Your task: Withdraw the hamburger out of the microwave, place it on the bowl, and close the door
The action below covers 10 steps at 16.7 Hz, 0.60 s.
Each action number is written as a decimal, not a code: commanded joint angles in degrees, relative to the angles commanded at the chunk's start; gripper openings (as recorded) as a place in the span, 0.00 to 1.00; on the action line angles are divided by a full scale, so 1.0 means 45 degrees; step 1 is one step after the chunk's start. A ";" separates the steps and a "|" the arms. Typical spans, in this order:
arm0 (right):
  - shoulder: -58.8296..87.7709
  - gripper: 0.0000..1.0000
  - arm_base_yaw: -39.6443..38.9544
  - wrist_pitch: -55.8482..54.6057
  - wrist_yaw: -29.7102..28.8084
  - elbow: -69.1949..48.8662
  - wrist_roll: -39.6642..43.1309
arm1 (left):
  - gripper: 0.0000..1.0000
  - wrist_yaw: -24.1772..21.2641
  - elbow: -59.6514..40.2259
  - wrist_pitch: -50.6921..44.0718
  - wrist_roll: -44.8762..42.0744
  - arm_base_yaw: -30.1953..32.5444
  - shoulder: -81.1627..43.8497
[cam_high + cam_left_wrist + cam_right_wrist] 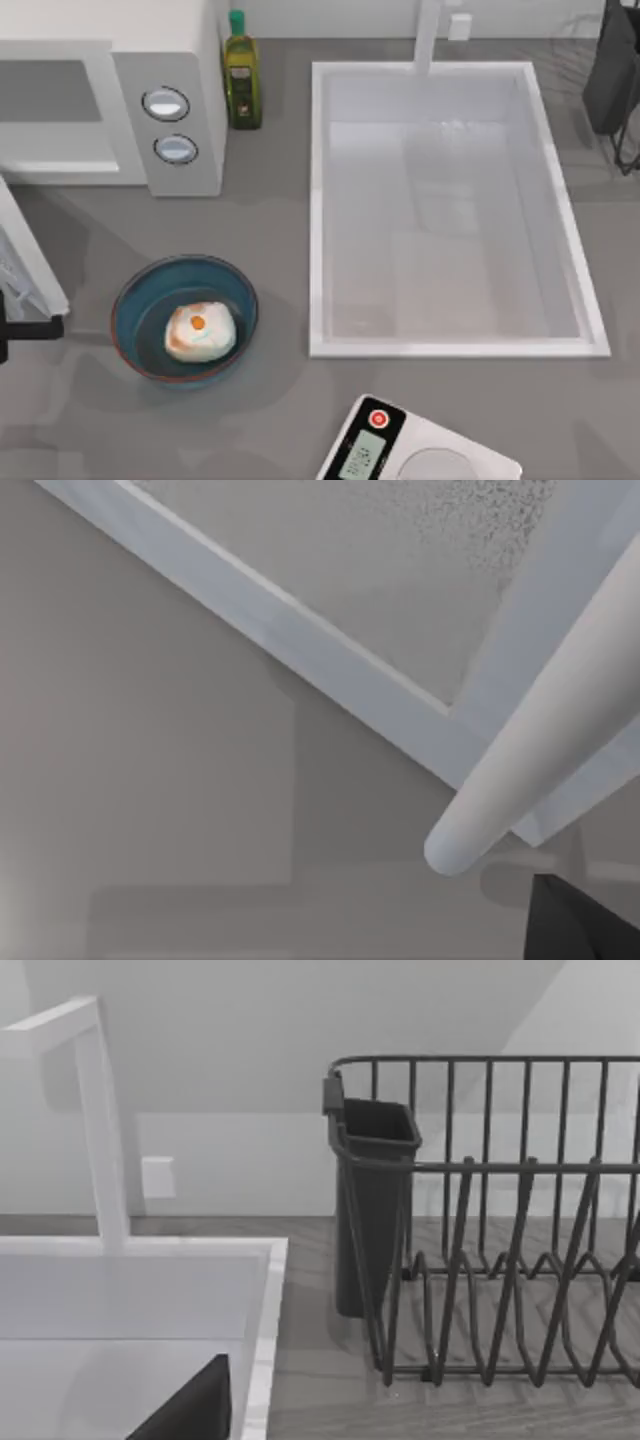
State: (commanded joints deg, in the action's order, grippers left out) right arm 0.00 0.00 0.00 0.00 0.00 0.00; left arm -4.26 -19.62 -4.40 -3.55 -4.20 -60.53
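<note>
Left gripper (25, 328) (fingers' state I cannot tell) sits by the door (25, 255); push it steadily shut.

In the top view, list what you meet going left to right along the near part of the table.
Door → bowl holding the hamburger → digital scale.
</note>
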 joint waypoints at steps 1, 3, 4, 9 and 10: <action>0.0000 1.00 0.0000 0.0000 0.0000 0.0000 0.0000 | 0.00 -0.0050 -0.0048 -0.0006 -0.0008 -0.0044 -0.0057; 0.0000 1.00 0.0000 0.0000 0.0000 0.0000 0.0000 | 0.00 -0.0040 -0.0206 0.0096 0.0001 -0.0026 -0.0260; 0.0000 1.00 0.0000 0.0000 0.0000 0.0000 0.0000 | 0.00 -0.0025 -0.0427 0.0240 0.0015 0.0000 -0.0564; 0.0000 1.00 0.0000 0.0000 0.0000 0.0000 0.0000 | 0.00 0.0113 -0.2284 0.1490 0.0139 0.0234 -0.3936; 0.0000 1.00 0.0000 0.0000 0.0000 0.0000 0.0000 | 0.00 0.0147 -0.2680 0.1771 0.0169 0.0290 -0.4693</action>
State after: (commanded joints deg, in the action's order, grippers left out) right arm 0.00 0.00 0.00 0.00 0.00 0.00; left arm -3.60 -31.68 3.57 -2.79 -2.89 -81.65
